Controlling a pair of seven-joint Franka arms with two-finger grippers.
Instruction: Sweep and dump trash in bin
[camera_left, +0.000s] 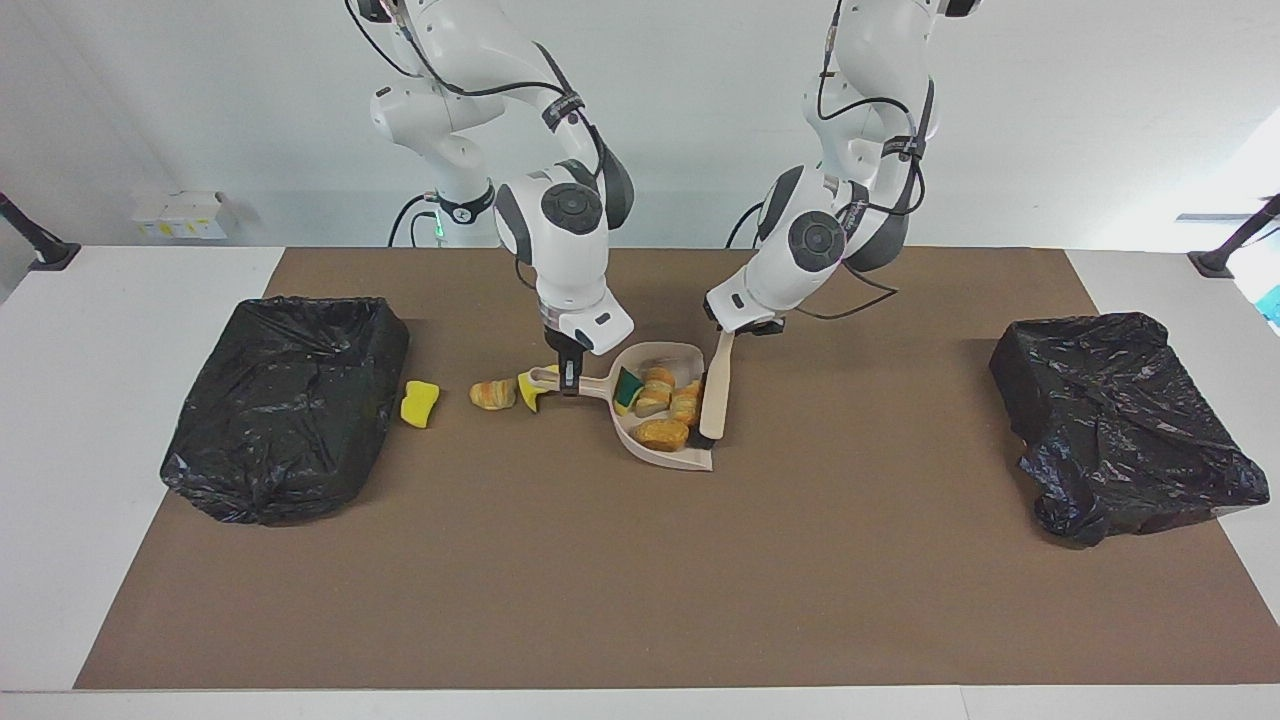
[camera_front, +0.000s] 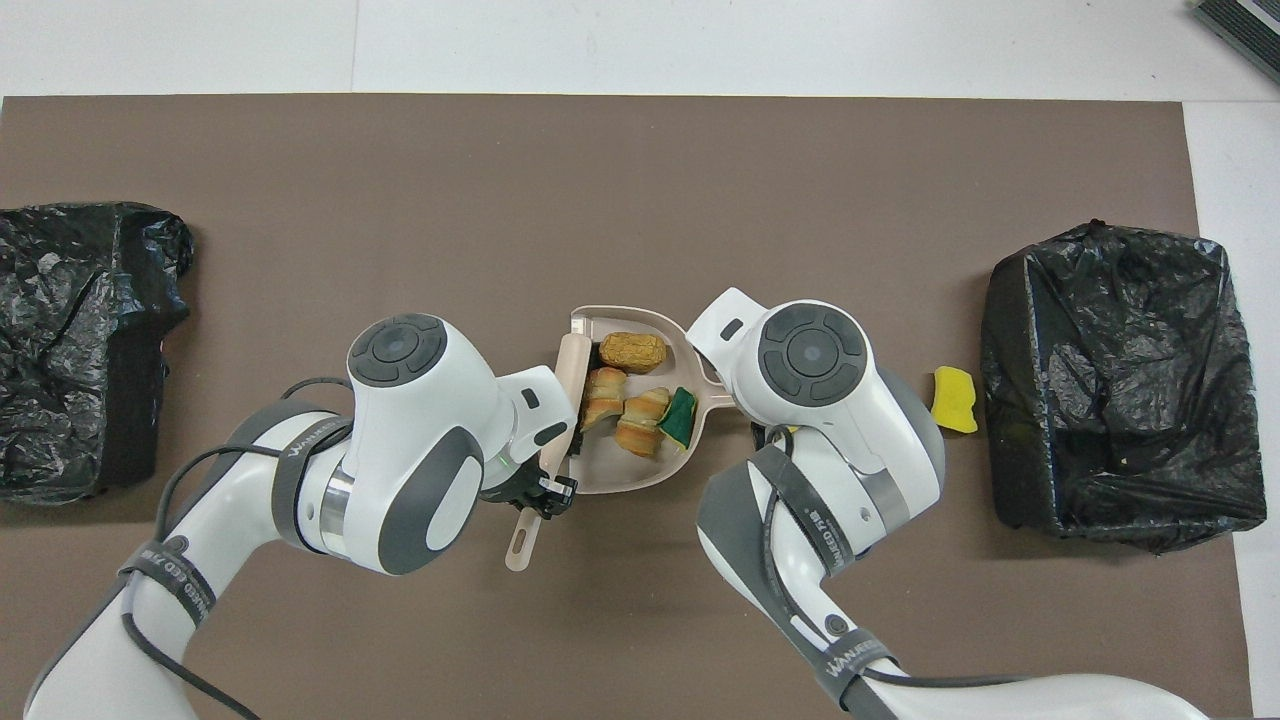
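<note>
A beige dustpan (camera_left: 672, 458) (camera_front: 620, 472) lies mid-mat, and my right gripper (camera_left: 568, 374) is shut on its handle. Trash in the pan: three tan pastries (camera_left: 660, 433) (camera_front: 633, 350) and a green-backed sponge (camera_left: 628, 388) (camera_front: 679, 417). My left gripper (camera_left: 738, 326) (camera_front: 541, 492) is shut on the handle of the beige brush (camera_left: 715, 390) (camera_front: 571, 368), whose black bristles rest at the side of the pan's mouth against the pastries. More trash lies on the mat toward the right arm's end: a croissant (camera_left: 492, 394) and a yellow sponge (camera_left: 532, 389) by the pan's handle, and another yellow sponge (camera_left: 420, 403) (camera_front: 953, 400).
Two bins lined with black bags stand on the brown mat, one at the right arm's end (camera_left: 285, 405) (camera_front: 1115, 385) and one at the left arm's end (camera_left: 1115, 420) (camera_front: 75, 340). White table surrounds the mat.
</note>
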